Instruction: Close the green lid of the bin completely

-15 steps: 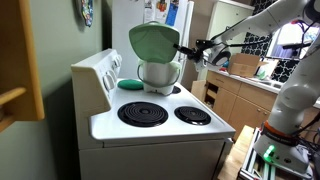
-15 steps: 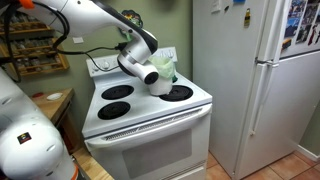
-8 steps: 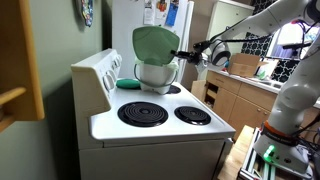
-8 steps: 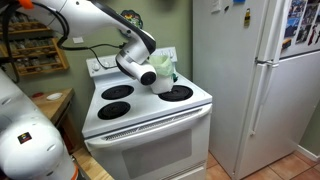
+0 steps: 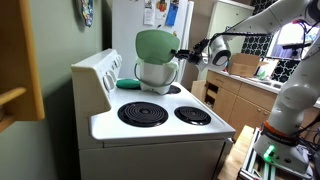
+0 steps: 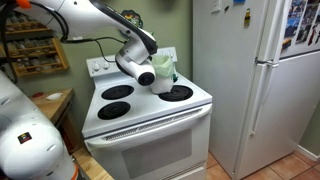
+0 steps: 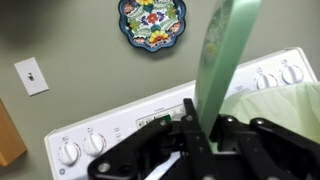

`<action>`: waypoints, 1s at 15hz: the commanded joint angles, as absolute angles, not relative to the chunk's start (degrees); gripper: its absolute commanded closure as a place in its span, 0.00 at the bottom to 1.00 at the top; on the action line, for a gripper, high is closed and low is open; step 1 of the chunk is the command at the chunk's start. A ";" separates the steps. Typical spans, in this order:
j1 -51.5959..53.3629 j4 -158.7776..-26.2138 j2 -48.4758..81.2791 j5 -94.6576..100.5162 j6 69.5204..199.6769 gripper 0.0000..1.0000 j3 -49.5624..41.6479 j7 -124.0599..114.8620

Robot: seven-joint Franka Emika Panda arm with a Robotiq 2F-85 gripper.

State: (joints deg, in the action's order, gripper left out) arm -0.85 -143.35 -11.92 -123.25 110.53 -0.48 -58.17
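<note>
In an exterior view: rounded, slightly domed green plastic lid stands raised, near upright, over small pale plastic bin at back of white stove; black gripper at lid's side edge.
In an exterior view: lid mostly hidden behind arm's white wrist.
Wrist view: lid edge-on, thin green band running down between gripper's closed jaws, pinched; bin's pale inside at right.

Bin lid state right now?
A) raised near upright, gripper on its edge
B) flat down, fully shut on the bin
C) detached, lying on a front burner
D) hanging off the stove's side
A: in an exterior view the green lid stands raised, near upright, above the bin, and the wrist view shows the gripper closed on the lid's edge.
</note>
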 commanded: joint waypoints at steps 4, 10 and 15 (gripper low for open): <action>-0.43 -144.53 -12.72 -124.30 116.59 0.97 -0.32 -64.68; -1.00 -144.28 -12.77 -124.30 117.00 0.75 -1.00 -67.46; -1.18 -144.17 -12.90 -125.07 117.33 0.39 -1.49 -68.19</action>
